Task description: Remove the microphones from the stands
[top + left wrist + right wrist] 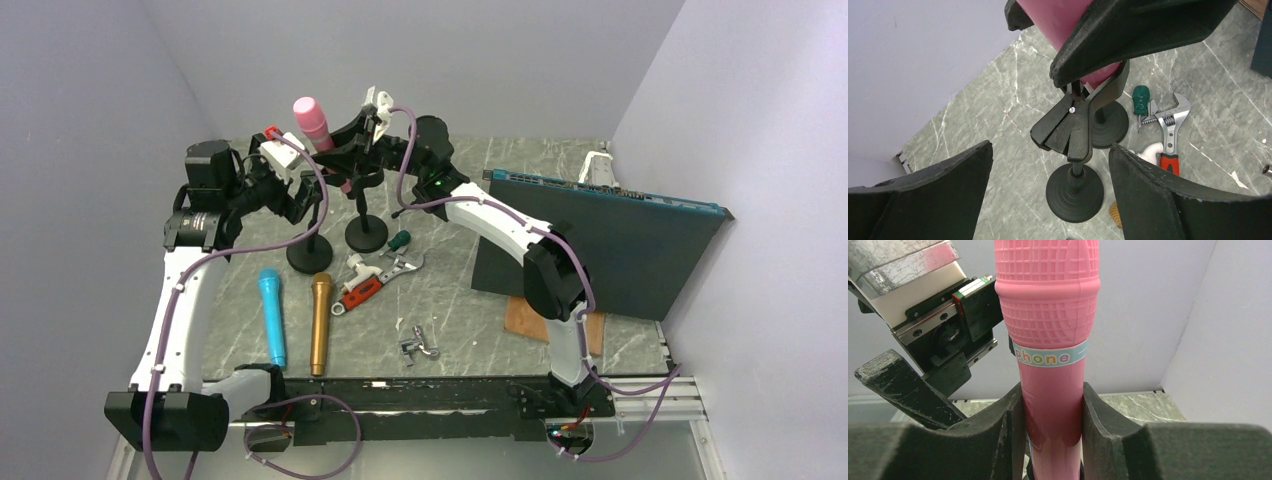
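Observation:
A pink microphone (311, 121) stands upright, its lower end at the clip of the near black stand. My right gripper (348, 158) is shut on the handle, and in the right wrist view both pads (1098, 420) press the pink shaft (1050, 405). I cannot tell whether the clip still grips it. My left gripper (303, 200) is open beside the near stand (309, 254). In the left wrist view the near stand's clip (1071, 125) and base (1075, 192) show between its spread fingers (938, 195).
A blue microphone (272, 318) and a gold microphone (320, 322) lie at the front left. A red-handled wrench (375, 280), a green screwdriver (400, 240) and a small metal part (420, 345) lie mid-table. A dark panel (600, 240) leans at the right.

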You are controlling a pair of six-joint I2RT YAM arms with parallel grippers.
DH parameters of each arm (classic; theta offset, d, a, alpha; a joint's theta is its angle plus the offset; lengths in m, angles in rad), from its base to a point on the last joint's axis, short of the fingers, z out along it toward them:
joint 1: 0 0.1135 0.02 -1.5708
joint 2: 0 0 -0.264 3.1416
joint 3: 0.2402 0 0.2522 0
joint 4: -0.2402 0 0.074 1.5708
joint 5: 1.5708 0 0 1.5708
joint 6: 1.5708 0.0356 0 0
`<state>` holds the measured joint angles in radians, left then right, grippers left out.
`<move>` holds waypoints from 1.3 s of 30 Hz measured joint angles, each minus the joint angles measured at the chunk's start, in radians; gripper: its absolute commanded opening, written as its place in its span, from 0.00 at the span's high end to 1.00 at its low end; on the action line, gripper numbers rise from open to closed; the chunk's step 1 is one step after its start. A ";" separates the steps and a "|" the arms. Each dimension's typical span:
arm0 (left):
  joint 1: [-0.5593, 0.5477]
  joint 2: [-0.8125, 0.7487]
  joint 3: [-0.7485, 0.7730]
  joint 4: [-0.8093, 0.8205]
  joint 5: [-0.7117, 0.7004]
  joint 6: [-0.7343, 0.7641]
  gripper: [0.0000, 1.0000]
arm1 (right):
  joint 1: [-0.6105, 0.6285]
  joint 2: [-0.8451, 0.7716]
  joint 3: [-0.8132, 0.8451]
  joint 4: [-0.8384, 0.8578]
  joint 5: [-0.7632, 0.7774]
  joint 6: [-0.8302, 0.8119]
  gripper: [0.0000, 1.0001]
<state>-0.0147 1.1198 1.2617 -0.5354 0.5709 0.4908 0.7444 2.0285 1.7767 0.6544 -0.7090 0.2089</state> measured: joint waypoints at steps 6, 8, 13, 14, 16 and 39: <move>-0.004 0.024 0.005 0.000 0.021 0.005 0.15 | -0.007 0.000 0.000 0.002 -0.006 0.011 1.00; -0.013 0.037 0.014 -0.001 0.027 0.005 0.16 | -0.008 0.000 0.000 0.002 -0.007 0.012 1.00; -0.047 0.084 0.067 0.002 0.037 0.006 0.27 | -0.008 0.000 -0.002 0.003 -0.006 0.012 1.00; -0.051 0.088 0.071 0.005 0.038 0.006 0.34 | -0.008 0.000 -0.002 0.003 -0.006 0.012 1.00; -0.058 0.091 0.073 0.008 0.039 0.006 0.62 | -0.008 0.000 -0.002 0.003 -0.006 0.012 1.00; -0.064 0.087 0.021 -0.001 -0.012 0.049 0.40 | -0.008 0.000 -0.005 0.006 -0.006 0.019 1.00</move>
<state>-0.0792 1.2068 1.2827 -0.5362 0.5591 0.5400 0.7361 2.0285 1.7718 0.6605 -0.7151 0.2279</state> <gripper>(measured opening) 0.650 0.382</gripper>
